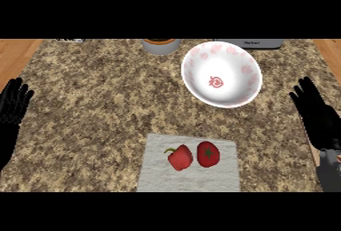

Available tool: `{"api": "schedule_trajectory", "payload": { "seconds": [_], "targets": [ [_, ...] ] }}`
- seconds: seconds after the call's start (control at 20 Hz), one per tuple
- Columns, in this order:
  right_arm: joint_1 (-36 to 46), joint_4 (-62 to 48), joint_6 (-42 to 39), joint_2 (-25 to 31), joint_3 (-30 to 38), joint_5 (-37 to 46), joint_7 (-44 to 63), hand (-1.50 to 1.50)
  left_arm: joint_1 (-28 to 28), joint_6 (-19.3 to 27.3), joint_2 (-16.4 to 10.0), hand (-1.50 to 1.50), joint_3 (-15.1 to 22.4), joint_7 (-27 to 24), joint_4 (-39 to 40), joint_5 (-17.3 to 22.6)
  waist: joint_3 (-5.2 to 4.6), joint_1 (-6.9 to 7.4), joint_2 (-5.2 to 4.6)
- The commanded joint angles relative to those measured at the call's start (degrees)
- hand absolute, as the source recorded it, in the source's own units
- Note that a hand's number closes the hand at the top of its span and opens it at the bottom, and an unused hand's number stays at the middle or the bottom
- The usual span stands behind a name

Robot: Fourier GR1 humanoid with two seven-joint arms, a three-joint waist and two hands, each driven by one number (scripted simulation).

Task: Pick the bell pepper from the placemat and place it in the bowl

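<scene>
A red bell pepper (pixel 180 158) lies on the grey placemat (pixel 190 178) near the counter's front edge, with a red tomato (pixel 208 154) just to its right. The white bowl (pixel 221 74) with a pink pattern stands farther back, right of centre, and holds nothing. My right hand (pixel 319 118) rests open at the right edge, fingers up, well clear of the placemat. At the left edge my left hand (pixel 15 103) rests open too, fingers up. Neither hand touches anything.
A grey pot (pixel 161 45) with a brown rim stands at the counter's back edge, left of the bowl. A grey appliance (pixel 261 43) sits behind the bowl. Speckled granite counter (pixel 93 113) spreads between the hands.
</scene>
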State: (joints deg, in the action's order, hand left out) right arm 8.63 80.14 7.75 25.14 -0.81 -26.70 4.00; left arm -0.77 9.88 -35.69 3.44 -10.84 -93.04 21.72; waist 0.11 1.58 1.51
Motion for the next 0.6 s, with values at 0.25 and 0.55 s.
{"api": "schedule_trajectory", "payload": {
  "seconds": [0.25, 0.55],
  "targets": [
    [6.83, 12.29, -18.59, -4.51, -30.22, 14.14, -5.25, 1.5, 4.33, 1.37, 6.2, 0.0, 8.13, 5.58, -0.5, -1.25, -0.27, 1.75, -1.76],
    [-6.7, 11.54, 2.22, -17.75, -32.43, 24.74, -28.52, -1.5, 5.52, 6.45, 12.58, 0.0, 13.24, 9.78, 2.1, -3.83, 0.18, -3.35, -1.73]
  ]
}}
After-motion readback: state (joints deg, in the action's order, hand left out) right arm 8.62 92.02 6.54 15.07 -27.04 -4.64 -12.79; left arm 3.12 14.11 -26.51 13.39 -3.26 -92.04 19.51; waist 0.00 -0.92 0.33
